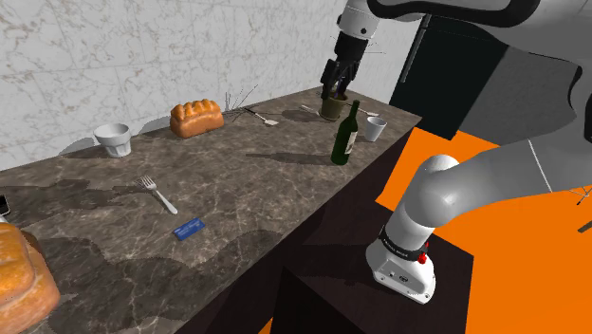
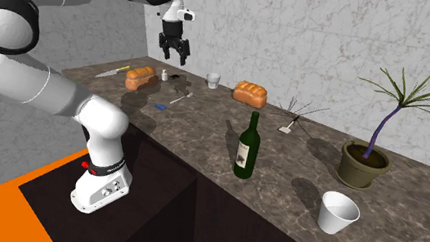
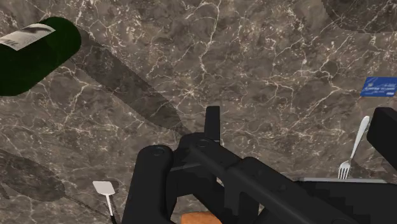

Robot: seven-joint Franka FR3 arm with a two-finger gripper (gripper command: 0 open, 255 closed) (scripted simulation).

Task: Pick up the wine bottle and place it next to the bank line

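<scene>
One bottle, dark green, upright at the counter front edge, well apart from the blue card. Probably heavy, stiff, slick and breakable; best gripped on the body below the shoulder, not the thin neck. Hand empty, fingers spread, high above the counter, bottle side of the card. One card, two loaves, two white cups, one fork, one potted plant.
</scene>
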